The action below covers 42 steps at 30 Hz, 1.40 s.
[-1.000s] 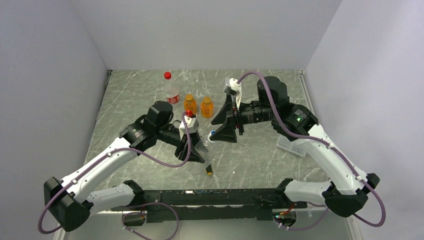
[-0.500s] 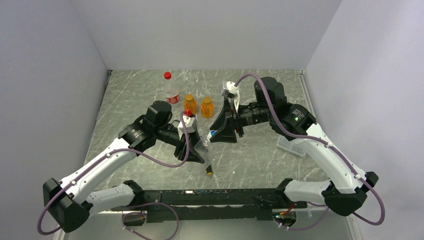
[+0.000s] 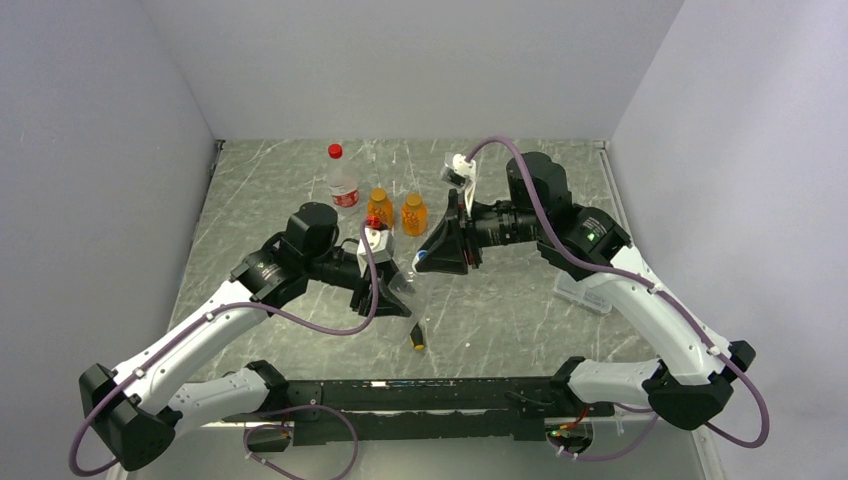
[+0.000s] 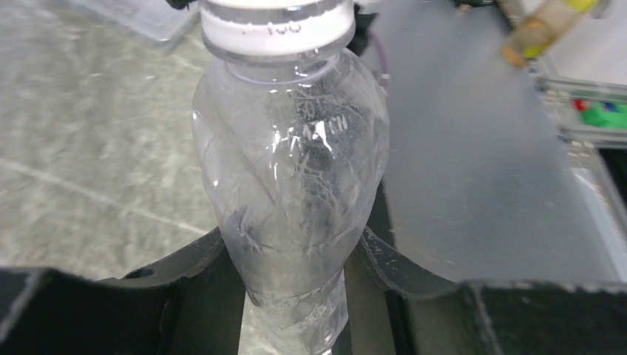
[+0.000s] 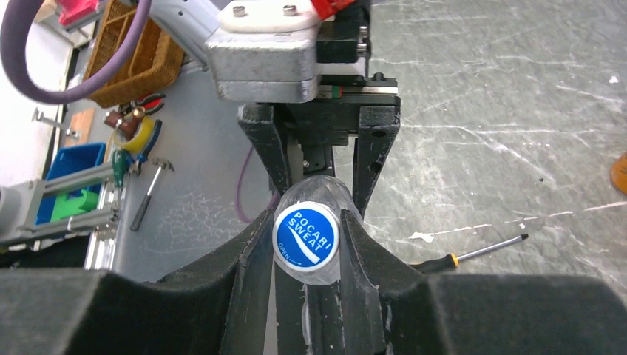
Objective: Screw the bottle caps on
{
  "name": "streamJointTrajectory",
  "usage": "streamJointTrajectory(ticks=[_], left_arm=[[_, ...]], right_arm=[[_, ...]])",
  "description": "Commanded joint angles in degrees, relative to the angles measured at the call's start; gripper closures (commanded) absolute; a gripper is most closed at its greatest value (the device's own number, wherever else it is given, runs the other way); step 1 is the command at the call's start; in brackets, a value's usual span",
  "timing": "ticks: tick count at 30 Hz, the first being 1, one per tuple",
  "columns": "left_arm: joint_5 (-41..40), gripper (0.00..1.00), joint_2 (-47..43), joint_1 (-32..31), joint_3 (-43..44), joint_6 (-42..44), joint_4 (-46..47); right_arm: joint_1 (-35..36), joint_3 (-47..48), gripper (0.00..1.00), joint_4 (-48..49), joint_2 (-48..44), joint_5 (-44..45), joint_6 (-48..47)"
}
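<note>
1. Blue plastic screw cap with white lettering [image 5: 305, 235] is clamped by the right end effector [image 5: 307, 222], whose fingers have just closed from half open; twisting can likely begin.
2. Left end effector [image 4: 292, 259] grips the small clear plastic bottle [image 4: 292, 170] directly beneath that cap.
3. Fingers hide the threads; seating unclear.

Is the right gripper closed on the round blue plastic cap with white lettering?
Yes, the right gripper presses both sides of the round blue plastic cap.

Glossy, crinkled plastic: clear bottle [image 4: 288, 185]; smooth plastic: blue cap [image 5: 305, 235]; marbled stone-look: tabletop [image 3: 520, 310].
</note>
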Motion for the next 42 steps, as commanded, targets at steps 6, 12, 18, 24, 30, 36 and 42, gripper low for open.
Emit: streamJointTrajectory(ticks=[6, 12, 18, 24, 30, 36, 42], left_arm=[[-30.7, 1.0, -2.9, 0.2, 1.6, 1.2, 4.2], [-37.8, 1.0, -2.8, 0.2, 1.8, 2.3, 5.7], [-35.0, 1.0, -3.4, 0.2, 0.3, 3.1, 5.5], [-33.2, 1.0, -4.1, 0.2, -0.7, 3.4, 5.3], [-34.2, 1.0, -3.8, 0.2, -1.2, 3.4, 5.1], [-35.8, 1.0, -3.7, 0.2, -1.2, 2.4, 6.0], [-38.3, 0.54, -3.6, 0.2, -0.7, 0.5, 6.0]], right_arm=[[2.7, 8.8, 1.0, -3.9, 6.1, 20.2, 13.7], [7.2, 14.6, 1.0, -10.0, 12.0, 34.6, 19.2], [7.4, 17.8, 0.45, -11.9, 13.5, 39.7, 20.7], [7.4, 19.5, 0.38, -12.3, 14.5, 40.9, 21.4], [7.5, 20.1, 0.55, -12.4, 15.0, 41.3, 21.6], [7.7, 20.5, 0.73, -13.5, 16.0, 41.8, 21.0], [7.5, 21.7, 0.92, -15.4, 16.6, 44.6, 19.7]])
